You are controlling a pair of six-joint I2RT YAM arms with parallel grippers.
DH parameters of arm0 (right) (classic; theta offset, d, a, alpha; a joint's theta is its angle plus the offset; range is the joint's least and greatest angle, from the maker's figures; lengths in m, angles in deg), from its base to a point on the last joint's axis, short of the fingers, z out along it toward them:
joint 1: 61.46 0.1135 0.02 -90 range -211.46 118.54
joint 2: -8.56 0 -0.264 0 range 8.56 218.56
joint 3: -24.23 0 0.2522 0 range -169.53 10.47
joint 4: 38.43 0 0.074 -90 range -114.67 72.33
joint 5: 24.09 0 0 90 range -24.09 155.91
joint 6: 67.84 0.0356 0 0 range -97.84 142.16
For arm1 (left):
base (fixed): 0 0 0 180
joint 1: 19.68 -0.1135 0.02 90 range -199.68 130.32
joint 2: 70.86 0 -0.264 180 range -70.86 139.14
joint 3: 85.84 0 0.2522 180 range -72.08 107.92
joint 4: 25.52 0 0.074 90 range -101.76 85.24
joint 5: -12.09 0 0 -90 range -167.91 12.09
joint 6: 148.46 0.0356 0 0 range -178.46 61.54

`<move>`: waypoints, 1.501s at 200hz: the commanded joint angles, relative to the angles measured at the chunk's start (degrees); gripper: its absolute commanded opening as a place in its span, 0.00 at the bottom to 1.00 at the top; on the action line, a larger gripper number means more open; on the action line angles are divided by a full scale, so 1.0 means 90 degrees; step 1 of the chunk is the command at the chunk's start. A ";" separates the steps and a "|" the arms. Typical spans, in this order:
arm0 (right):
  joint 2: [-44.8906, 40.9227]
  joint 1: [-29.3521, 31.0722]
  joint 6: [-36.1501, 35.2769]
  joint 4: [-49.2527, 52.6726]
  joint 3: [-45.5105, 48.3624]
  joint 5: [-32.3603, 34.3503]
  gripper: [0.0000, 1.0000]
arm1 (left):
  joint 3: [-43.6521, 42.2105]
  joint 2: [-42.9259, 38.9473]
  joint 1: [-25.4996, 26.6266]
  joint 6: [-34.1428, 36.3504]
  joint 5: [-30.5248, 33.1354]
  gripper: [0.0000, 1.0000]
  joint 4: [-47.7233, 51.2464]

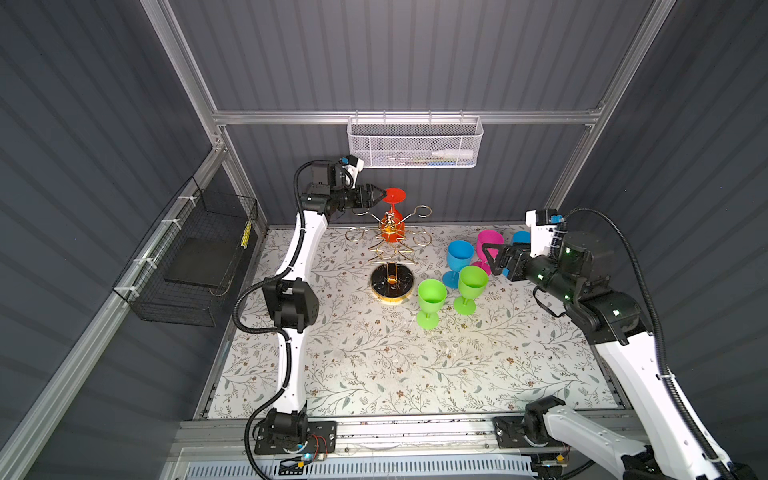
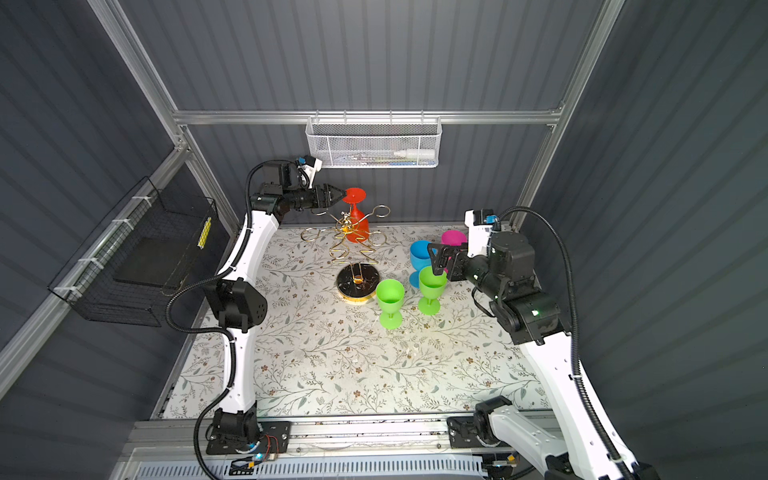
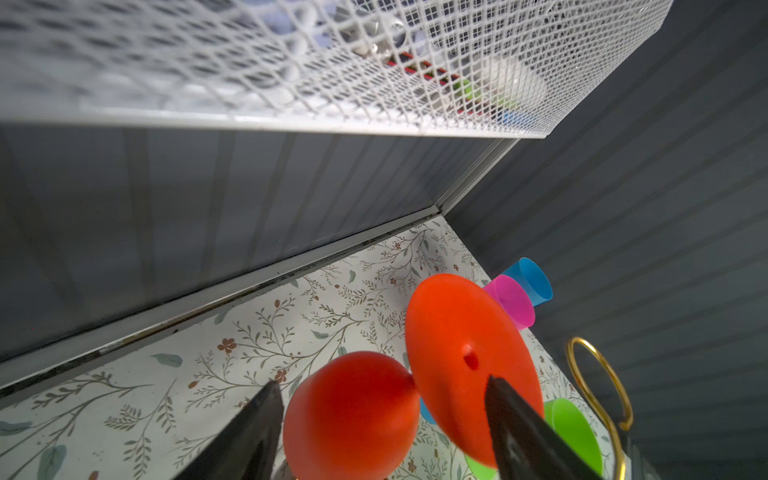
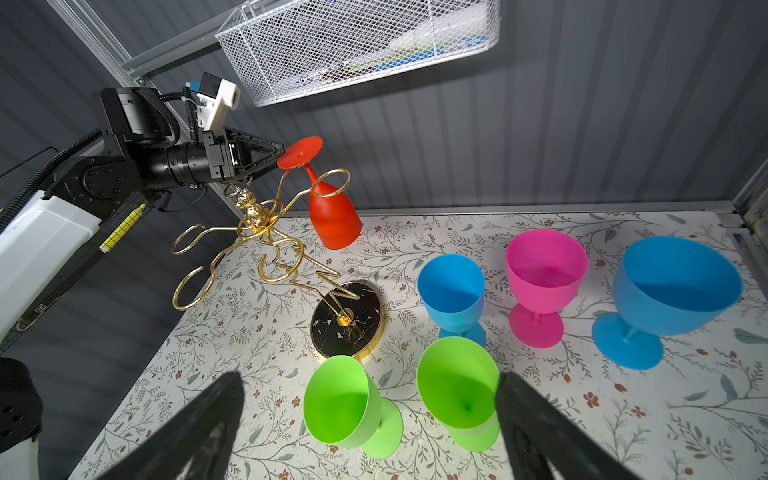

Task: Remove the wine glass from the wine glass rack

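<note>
A red wine glass point(image 1: 392, 218) point(image 2: 357, 224) point(image 4: 332, 216) hangs upside down by its stem in an upper ring of the gold wire wine glass rack point(image 1: 392, 286) point(image 2: 358, 286) point(image 4: 347, 320), foot disc uppermost. My left gripper point(image 1: 380, 194) point(image 2: 343, 194) point(image 4: 281, 149) is level with that foot, its tips at the disc's edge. In the left wrist view the left gripper point(image 3: 382, 381) is open: the bowl point(image 3: 353, 415) shows between the fingers, and one finger overlaps the foot point(image 3: 465, 332). My right gripper point(image 1: 489, 261) point(image 2: 434, 259) point(image 4: 370, 376) hovers open over the standing glasses, holding nothing.
Upright on the floral table right of the rack stand two green glasses point(image 1: 431, 293) point(image 1: 471, 282), two blue ones point(image 1: 459, 253) point(image 1: 520, 237) and a pink one point(image 1: 489, 241). A white mesh basket point(image 1: 413, 143) hangs on the back wall just above the left gripper. A black wire basket point(image 1: 199, 257) hangs on the left wall.
</note>
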 commanded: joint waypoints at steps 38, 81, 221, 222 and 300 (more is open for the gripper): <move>-0.0150 0.0026 -0.0013 0.0182 0.0099 0.0202 0.96 | 0.0323 -0.0038 0.0016 0.0222 -0.0586 0.77 -0.0176; -0.0218 0.0026 -0.0050 0.0292 0.0132 0.0299 0.96 | 0.0248 0.0007 -0.0106 0.0182 -0.1211 0.75 -0.0328; -0.0278 0.0026 -0.0016 0.0400 0.0180 0.0331 0.97 | 0.0488 -0.0027 -0.0439 0.1137 -0.1195 0.71 0.0788; -0.0283 0.0026 -0.0018 0.0395 0.0179 0.0331 0.97 | 0.0485 -0.0027 -0.0439 0.1152 -0.1192 0.71 0.0801; -0.0317 0.0026 -0.0013 0.0370 0.0235 0.0340 0.97 | 0.0368 -0.0380 -0.0439 0.2017 -0.0896 0.64 0.2087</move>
